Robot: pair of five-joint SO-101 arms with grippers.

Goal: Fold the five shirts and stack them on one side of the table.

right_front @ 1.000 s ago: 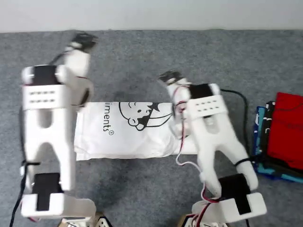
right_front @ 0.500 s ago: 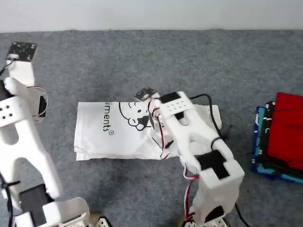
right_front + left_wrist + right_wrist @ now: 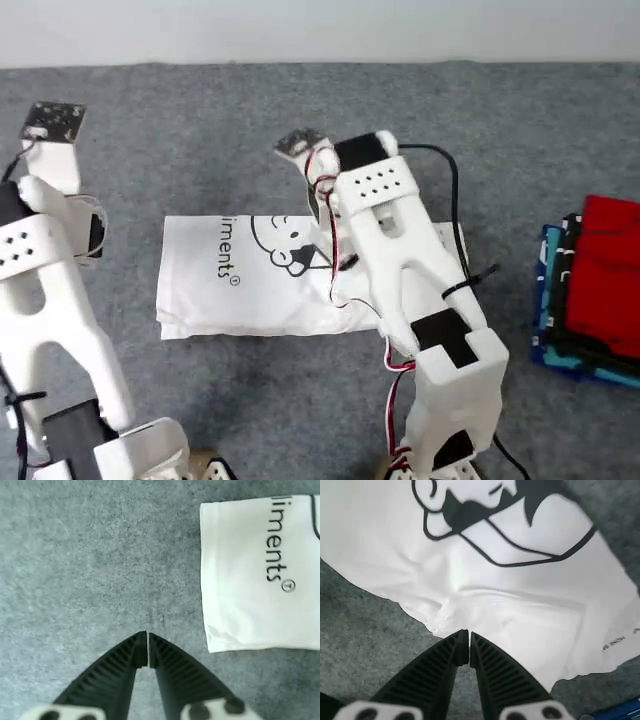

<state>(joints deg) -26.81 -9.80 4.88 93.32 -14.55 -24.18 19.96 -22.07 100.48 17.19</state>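
A white shirt (image 3: 230, 290) with a black print lies folded into a long strip in the middle of the grey table. My left gripper (image 3: 148, 641) is shut and empty over bare carpet, just off the shirt's (image 3: 250, 580) left end. The left arm (image 3: 40, 260) stands at the table's left. My right arm (image 3: 390, 230) reaches over the shirt's middle. The right gripper (image 3: 469, 639) is shut, hanging over the near edge of the shirt (image 3: 520, 595) with nothing visibly between its fingers. A stack of folded shirts (image 3: 600, 290), red on top, sits at the right edge.
Grey carpet (image 3: 480, 130) covers the table, with open room behind the shirt and in front of it. A blue corner of the stack (image 3: 631, 708) shows in the right wrist view. A black cable (image 3: 455, 215) trails from the right arm over the shirt's right end.
The left arm swung off the shirt's left end out to the left. The right arm moved from the shirt's right part to its middle, then stretched farther back. The shirt stayed put.
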